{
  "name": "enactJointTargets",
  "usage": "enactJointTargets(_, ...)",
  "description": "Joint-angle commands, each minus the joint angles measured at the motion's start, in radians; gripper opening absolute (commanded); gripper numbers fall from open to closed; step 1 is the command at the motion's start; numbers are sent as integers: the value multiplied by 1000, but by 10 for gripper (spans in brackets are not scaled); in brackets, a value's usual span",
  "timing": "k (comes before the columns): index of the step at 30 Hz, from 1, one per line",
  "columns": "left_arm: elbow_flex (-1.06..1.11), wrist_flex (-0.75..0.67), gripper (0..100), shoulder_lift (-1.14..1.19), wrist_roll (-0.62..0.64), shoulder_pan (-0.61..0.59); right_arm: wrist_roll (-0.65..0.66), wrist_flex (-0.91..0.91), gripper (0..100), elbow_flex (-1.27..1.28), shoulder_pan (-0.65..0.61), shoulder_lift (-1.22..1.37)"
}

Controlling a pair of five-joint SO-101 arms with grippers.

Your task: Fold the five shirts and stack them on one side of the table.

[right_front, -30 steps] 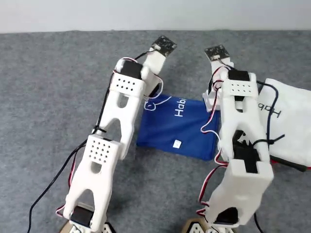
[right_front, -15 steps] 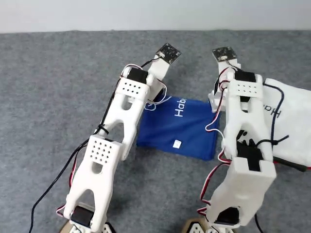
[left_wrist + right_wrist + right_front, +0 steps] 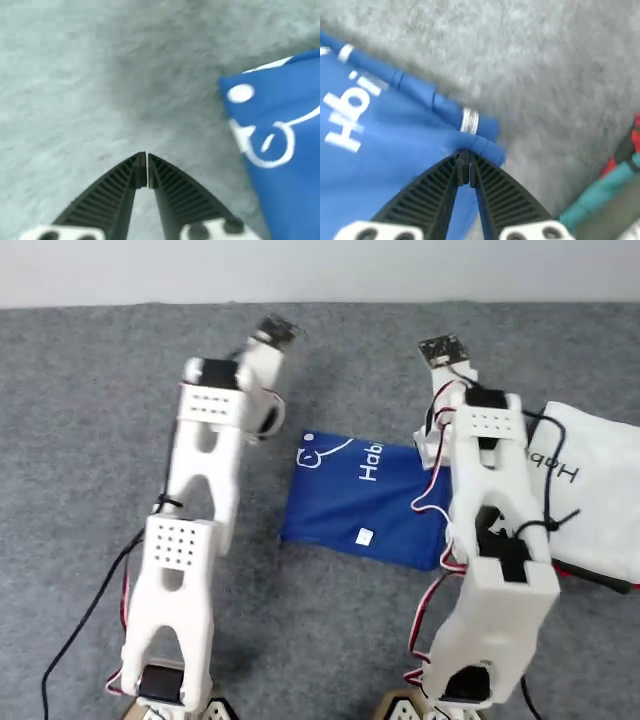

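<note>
A folded blue shirt with white print lies on the grey table between the two arms. My left gripper is shut and empty over bare carpet, just left of the blue shirt's far left corner; from above, the left gripper stands apart from the cloth. My right gripper is shut and empty just over the blue shirt's puckered edge at its far right corner. In the high view the right gripper is mostly hidden under its arm. A folded white shirt lies at the right.
Red cloth peeks out beneath the white shirt, and red and teal cloth edges lie close to the right gripper. Grey carpet covers the table, with free room on the left and far side.
The left arm has swung left, away from the blue shirt's far left corner. The right arm shifted slightly and stays at the shirt's far right corner.
</note>
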Motion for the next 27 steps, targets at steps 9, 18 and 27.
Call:
enactJointTargets(9, -5, 40, 14, -318, 3, -158, -8, 105, 9, -121, -31, -28)
enactJointTargets(18, 363, 38, 14, -629, 3, -252, -28, 403, 12, -141, -28, -108)
enactJointTargets(27, 588, 38, 14, -809, 2, -353, -262, 467, 292, -109, -104, -90)
